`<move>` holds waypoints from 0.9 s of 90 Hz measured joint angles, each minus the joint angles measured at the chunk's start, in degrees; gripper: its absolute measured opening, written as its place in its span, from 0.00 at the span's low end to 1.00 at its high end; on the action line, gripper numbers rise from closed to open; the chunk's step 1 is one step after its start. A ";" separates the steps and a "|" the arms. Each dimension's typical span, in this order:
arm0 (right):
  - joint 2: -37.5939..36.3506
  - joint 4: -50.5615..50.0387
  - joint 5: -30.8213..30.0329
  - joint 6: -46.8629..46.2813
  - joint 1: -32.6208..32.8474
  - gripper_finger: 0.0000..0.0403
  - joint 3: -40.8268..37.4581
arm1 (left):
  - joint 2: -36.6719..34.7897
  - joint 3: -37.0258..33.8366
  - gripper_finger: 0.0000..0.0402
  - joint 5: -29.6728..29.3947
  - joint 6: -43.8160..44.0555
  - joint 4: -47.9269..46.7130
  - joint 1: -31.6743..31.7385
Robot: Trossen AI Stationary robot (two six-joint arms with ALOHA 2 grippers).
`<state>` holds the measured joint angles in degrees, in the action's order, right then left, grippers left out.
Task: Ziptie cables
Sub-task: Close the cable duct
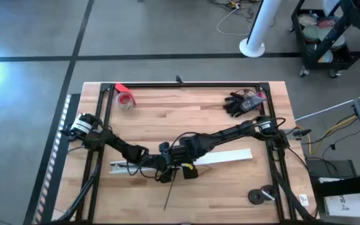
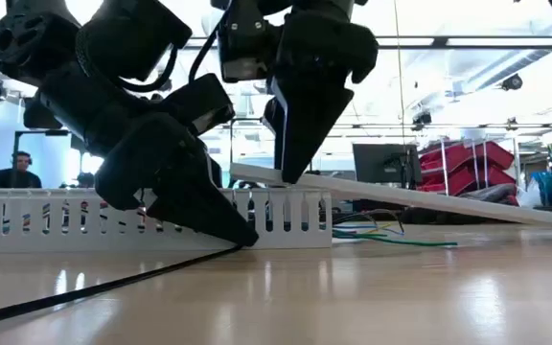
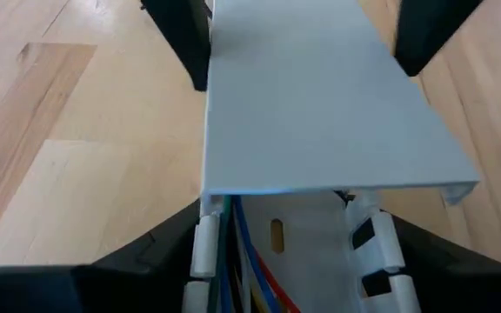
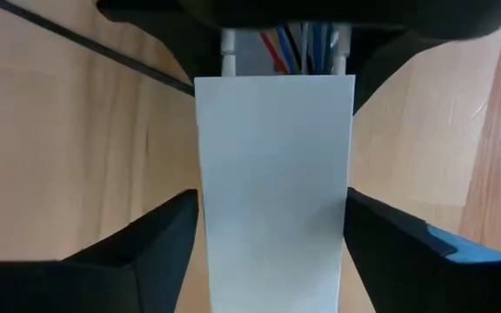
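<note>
**Low view: lid going onto the wire duct, a black tie on the tabletop**

Low view shows both arms meeting over a white slotted plastic cable duct point(image 2: 286, 222) lying on the pale wooden tabletop point(image 2: 372, 287). The left gripper point(image 3: 285, 252) straddles the duct, its jaws pressed to the two side walls, so it is clenched around the duct and steadying it. The right gripper point(image 4: 272, 222) has its jaws closed on the long flat white plastic cover strip point(image 4: 275, 183), whose near end rests on the duct rim while the far end slopes down to the tabletop.

The thin blue, green and dark cables point(image 3: 237, 261) lie inside the duct, between the left jaws and just ahead of the right jaws; a red one seems to run with them, though it is partly hidden.

Judged from this, the step in hand is closing the duct over the cables. The next move calls for lowering the strip flat and square to the rims, then pressing it home.
</note>
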<state>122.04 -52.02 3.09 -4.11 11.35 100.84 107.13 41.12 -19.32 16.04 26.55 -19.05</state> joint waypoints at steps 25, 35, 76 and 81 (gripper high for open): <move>-0.11 -0.01 1.64 -0.34 -0.11 0.82 0.00 | 0.02 0.00 0.58 -0.10 0.05 0.02 0.01; -0.12 -0.01 0.36 -0.30 -0.22 0.84 0.00 | 0.02 0.00 0.58 -0.12 0.10 0.02 0.04; -0.04 0.10 -1.60 0.41 -0.24 0.54 -0.02 | 0.02 0.00 0.58 -0.14 0.07 0.04 0.04; -0.04 0.10 -1.61 0.67 -0.24 0.50 -0.02 | 0.02 0.00 0.59 -0.13 0.07 0.04 0.04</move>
<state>121.99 -51.92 1.48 -3.44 11.11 100.82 107.15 41.12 -19.45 16.11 26.59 -19.00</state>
